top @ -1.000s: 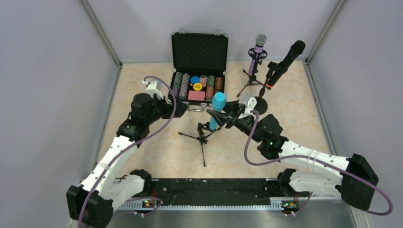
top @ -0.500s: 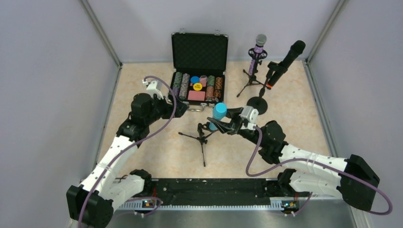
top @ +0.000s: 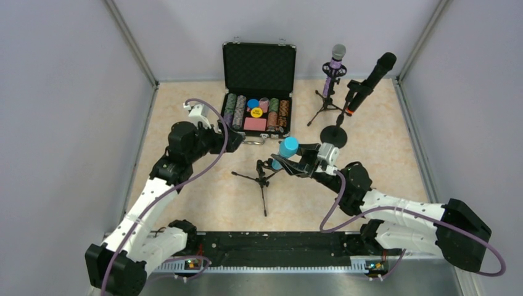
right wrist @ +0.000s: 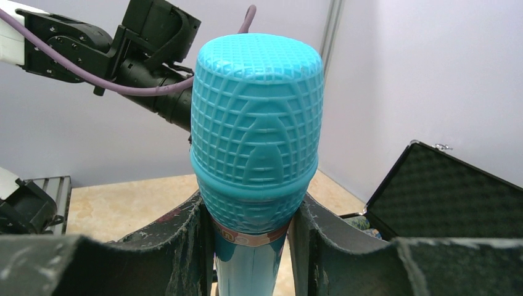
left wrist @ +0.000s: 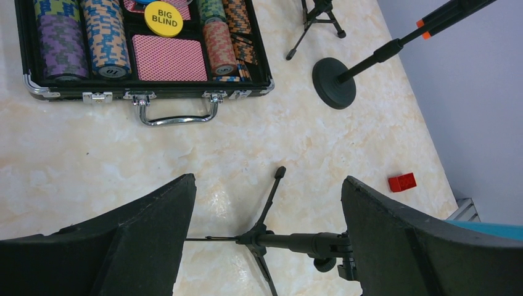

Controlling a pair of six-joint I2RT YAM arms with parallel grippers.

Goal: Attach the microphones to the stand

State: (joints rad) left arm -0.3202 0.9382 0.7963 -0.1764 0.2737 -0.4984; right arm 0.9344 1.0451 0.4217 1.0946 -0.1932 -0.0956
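My right gripper (top: pixel 295 163) is shut on the turquoise microphone (top: pixel 286 148) just below its head and holds it tilted over the clip of the small black tripod stand (top: pixel 262 177) mid-table. In the right wrist view the turquoise microphone (right wrist: pixel 256 123) stands upright between my fingers (right wrist: pixel 179 246). My left gripper (top: pixel 232 139) is open and empty beside the case. From the left wrist, the tripod stand (left wrist: pixel 290 240) lies below the left gripper (left wrist: pixel 268 185). The purple microphone (top: pixel 333 66) sits in a far tripod. The black microphone (top: pixel 370 79) sits slanted on a round-base stand (top: pixel 333 135).
An open black case (top: pixel 258 65) of poker chips stands at the back centre, its handle (left wrist: pixel 177 117) towards me. A small red block (left wrist: pixel 402 182) lies on the marble table right of the tripod. Grey walls enclose three sides.
My right gripper has carried the turquoise microphone a little nearer, lowering it towards the tripod's clip. The left arm has hardly moved.
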